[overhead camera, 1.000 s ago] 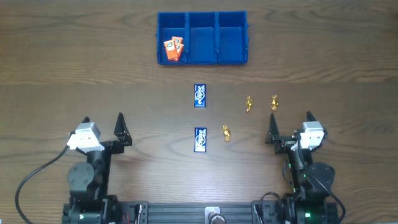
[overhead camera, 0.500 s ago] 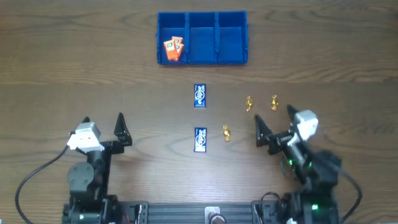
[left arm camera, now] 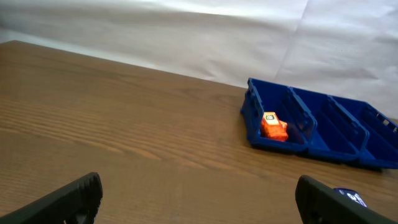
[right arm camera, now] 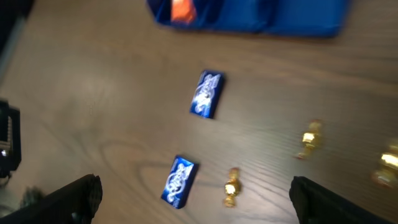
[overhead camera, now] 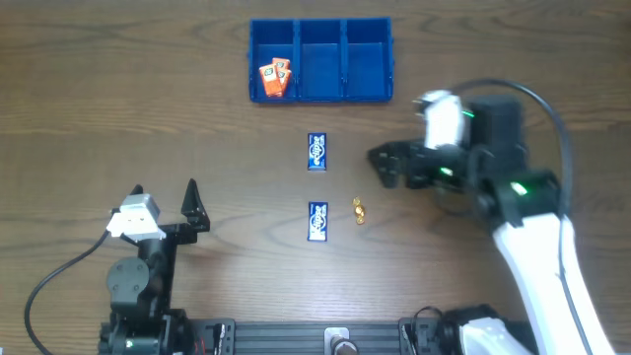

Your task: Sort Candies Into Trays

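- We see the blue tray (overhead camera: 367, 96) at the far side of the table (overhead camera: 118, 108). It has three compartments side by side.
- The orange candies (overhead camera: 275, 77) lie in the left compartment of the tray.
- The far blue candy (overhead camera: 316, 152) lies on the table in front of the tray. The near blue candy (overhead camera: 317, 220) lies closer to the arms, apart from it.
- The first gold candy (overhead camera: 359, 210) lies just beside the near blue candy, on its right side.
- In the right wrist view we find a second gold candy (right arm camera: 309, 139) and a third gold candy (right arm camera: 388, 163), both on the table and further to the right.
- The left gripper (overhead camera: 164, 193) is raised near its base. Its fingers are spread wide and hold nothing.
- The right gripper (overhead camera: 386, 165) hangs lifted above the table, over the loose candies. Its fingers are also wide apart, and we see nothing between them.
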`<state>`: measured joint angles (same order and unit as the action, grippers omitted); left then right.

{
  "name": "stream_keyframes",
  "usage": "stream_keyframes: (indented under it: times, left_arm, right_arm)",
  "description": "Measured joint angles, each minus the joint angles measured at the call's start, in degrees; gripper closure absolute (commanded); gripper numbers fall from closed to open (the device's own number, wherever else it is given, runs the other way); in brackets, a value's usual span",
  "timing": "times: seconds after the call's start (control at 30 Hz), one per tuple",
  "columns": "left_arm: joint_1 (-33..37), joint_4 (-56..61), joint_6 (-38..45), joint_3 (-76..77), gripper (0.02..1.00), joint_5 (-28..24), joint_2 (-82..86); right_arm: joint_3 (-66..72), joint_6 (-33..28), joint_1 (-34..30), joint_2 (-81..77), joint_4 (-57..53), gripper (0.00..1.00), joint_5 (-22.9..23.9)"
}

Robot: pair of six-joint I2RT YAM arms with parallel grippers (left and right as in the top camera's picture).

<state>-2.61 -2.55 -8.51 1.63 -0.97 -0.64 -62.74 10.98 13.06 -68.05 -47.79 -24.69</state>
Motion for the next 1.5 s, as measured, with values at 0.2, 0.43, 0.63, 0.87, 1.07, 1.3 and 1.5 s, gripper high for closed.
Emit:
stream_keyframes:
  times: [0.2,0.43,0.63,0.87,1.07,1.3,1.5]
  left_arm:
    - [0.0,0.0,0.0,0.0,0.02,0.0,0.0]
    - [0.0,0.0,0.0,0.0,0.02,0.0,0.0]
    - [0.0,0.0,0.0,0.0,0.02,0.0,0.0]
    - [0.0,0.0,0.0,0.0,0.02,0.0,0.0]
    - [0.0,0.0,0.0,0.0,0.02,0.0,0.0]
    - [0.0,0.0,0.0,0.0,0.02,0.0,0.0]
    - [0.0,0.0,0.0,0.0,0.02,0.0,0.0]
  right_arm:
    - [-1.2,8.4,17.5,-12.3,-2.4,0.003,11.8]
    - [-1.2,21.6,33.4,-22.3,-3.2,0.003,21.4]
    - [-1.2,29.3,36.7,-31.1,-1.5,0.003,24.1]
    - [-1.2,35.1,36.7,-36.3,2.1,0.062,25.9]
    - [-1.2,38.5,36.7,-37.6,2.7,0.261,27.2]
    - [-1.2,39.9,36.7,-37.7,4.0,0.417,28.0]
    - [-1.2,40.0,36.7,-38.1,5.1,0.419,28.2]
